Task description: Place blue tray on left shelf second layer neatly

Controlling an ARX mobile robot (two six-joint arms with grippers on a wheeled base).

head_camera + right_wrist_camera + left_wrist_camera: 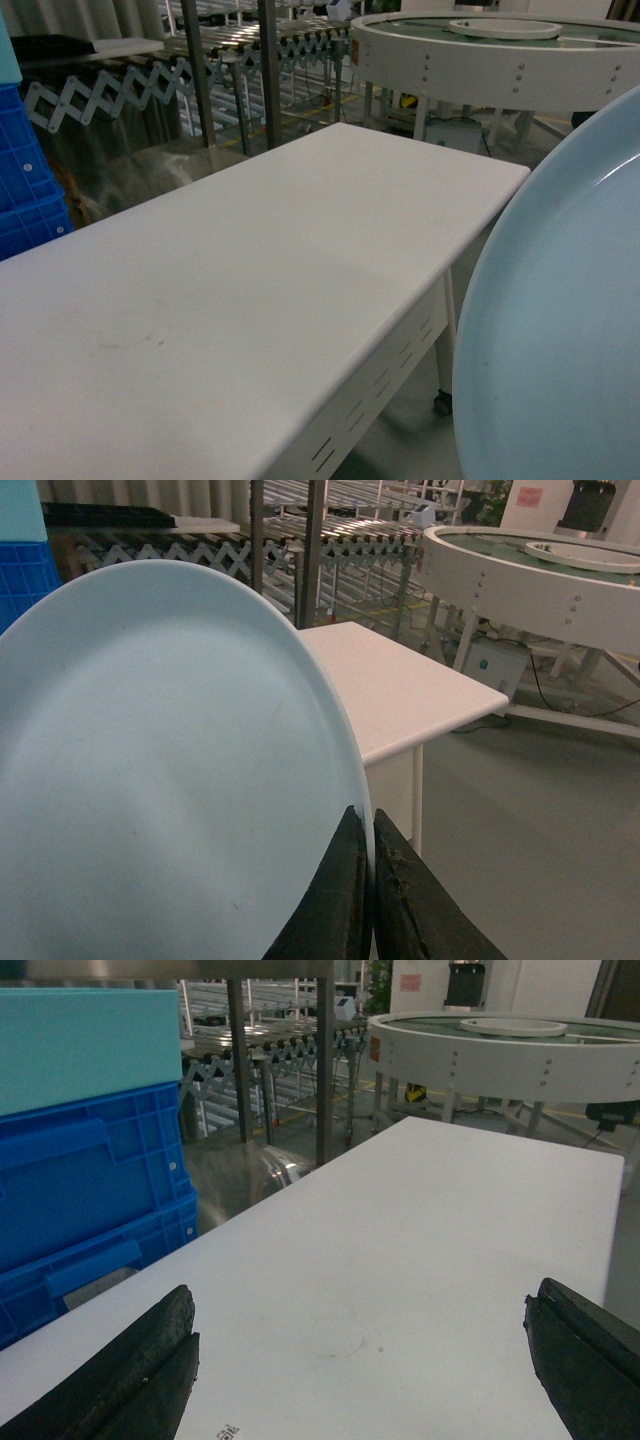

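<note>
So the right end effector has its 2 black fingers pinched tight on the rim of the blue tray, holding it up off the desk and tilted nearly on edge. In the head view the tray fills the space just past the desk's right end, not touching it. My guess is the edge grip is the only way to hold something this flat and shallow, and the tilt comes with it.

The left end effector hangs over the desk, spread wide with nothing between its fingers, probably just parked out of the way.

Blue crates sit just off the desk's left side, and steel posts rise behind the desk's far edge. The shelf layer itself isn't clearly in view, so the tray isn't placed yet.
</note>
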